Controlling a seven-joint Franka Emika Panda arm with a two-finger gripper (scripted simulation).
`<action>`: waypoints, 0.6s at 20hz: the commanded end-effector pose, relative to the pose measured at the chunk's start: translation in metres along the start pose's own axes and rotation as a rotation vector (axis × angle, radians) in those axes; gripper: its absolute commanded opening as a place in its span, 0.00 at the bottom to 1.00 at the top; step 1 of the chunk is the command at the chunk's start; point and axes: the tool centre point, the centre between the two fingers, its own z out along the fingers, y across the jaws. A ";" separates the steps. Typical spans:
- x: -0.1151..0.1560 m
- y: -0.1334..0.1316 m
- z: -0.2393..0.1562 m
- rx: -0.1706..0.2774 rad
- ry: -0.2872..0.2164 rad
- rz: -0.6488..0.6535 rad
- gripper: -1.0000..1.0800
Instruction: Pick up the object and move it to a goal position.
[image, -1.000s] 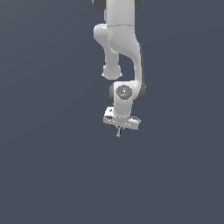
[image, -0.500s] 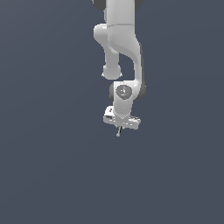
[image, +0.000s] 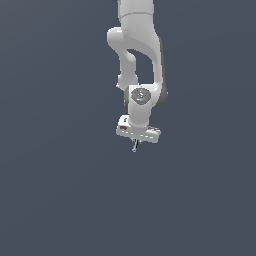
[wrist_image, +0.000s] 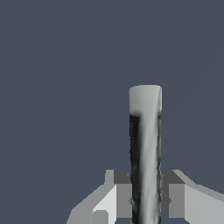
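Exterior view, arm: a white Franka arm (image: 137, 55) hangs down from the top edge of the picture, where its upper part is cut off, against a flat slate-grey backdrop with no visible edge or floor line.
Exterior view, gripper: the gripper (image: 136, 142) sits at the arm's low end, pointing down; its white cross-body is tilted, lower toward the exterior view's right.
Exterior view, rod: the rod (image: 134, 146) shows only as a tiny sliver poking out below the gripper, dark with a paler tip; too small here to make out more.
Exterior view, fingers: hard to separate from the gripper body at this size, so the grip cannot be judged from this view alone.
Wrist view, rod: the rod (wrist_image: 145, 153) fills much of the picture, a straight cylinder running away from the gripper, streaked dark grey to black along one side, pale grey along the other, with a pale far end. Its near end is cut off by the picture edge.
Wrist view, fingers: two grey fingers (wrist_image: 121, 197) press against the rod, one on each side; their bases are cut off by the picture edge.
Jaws: closed onto the rod, holding it between them.
Wrist view, background: plain slate grey beyond the rod, with nothing to show how far off it is.
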 end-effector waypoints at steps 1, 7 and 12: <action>-0.002 0.003 -0.016 0.000 0.001 0.000 0.00; -0.009 0.013 -0.068 0.001 0.001 0.000 0.00; -0.016 0.022 -0.118 0.001 0.001 0.000 0.00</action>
